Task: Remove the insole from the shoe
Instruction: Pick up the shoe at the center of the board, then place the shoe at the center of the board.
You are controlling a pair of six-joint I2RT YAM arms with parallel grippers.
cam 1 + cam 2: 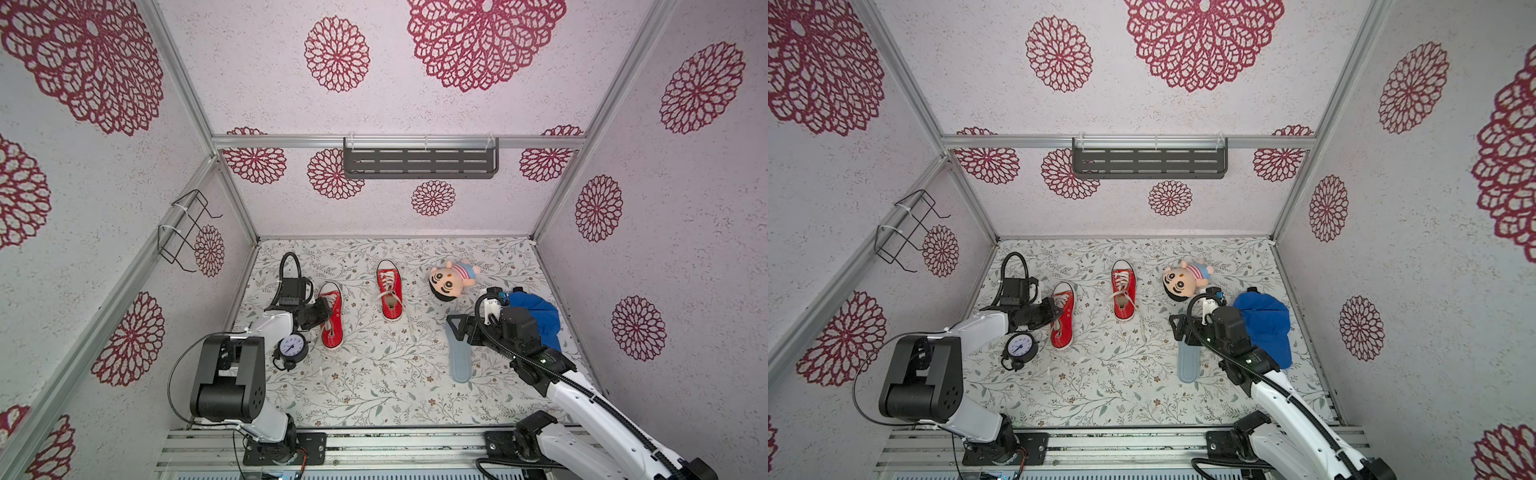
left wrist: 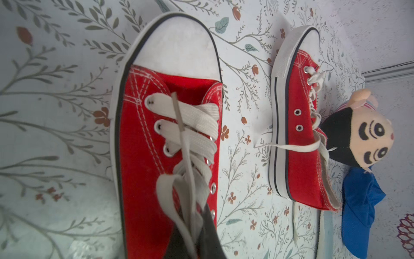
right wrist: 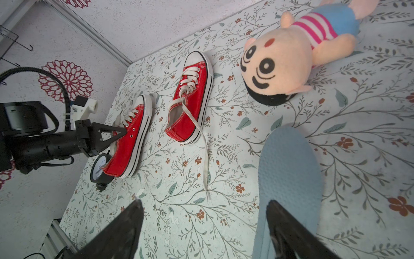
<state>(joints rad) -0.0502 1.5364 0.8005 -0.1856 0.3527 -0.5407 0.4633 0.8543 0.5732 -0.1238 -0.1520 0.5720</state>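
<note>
hidden: opening of the left-edge shoe (image 1: 332, 332) is covered by the left gripper (image 3: 121, 131) and the laces (image 2: 190, 118). Can't tell what's inside, or what the tips pinch.
cut off: far end of the insole (image 1: 459, 365) sits under the right gripper (image 3: 205, 203) in both top views; its near end runs out of the right wrist view. The cap (image 1: 540, 320) is partly under the right arm.
insole look: light blue, dotted texture, rounded end, flat on the bench (image 1: 374, 395), outside both shoes.
insole place: right half of the bench, about mid-depth, between the middle shoe (image 1: 390, 291) and the cap, apart from both.
shoes: red canvas, white toe caps, toes toward the back edge. One is near the left edge. The middle one is nearer the back edge, grey lining showing, one lace trailing toward the front edge.
left gripper: jaws closed, tips at the shoe opening among the laces.
right gripper: jaws wide apart, holding nothing. One finger is over the insole; not touching it.
other: doll (image 1: 446, 284) near the back edge, right half. Clock (image 1: 291, 347) just beside the left-edge shoe's heel.
</note>
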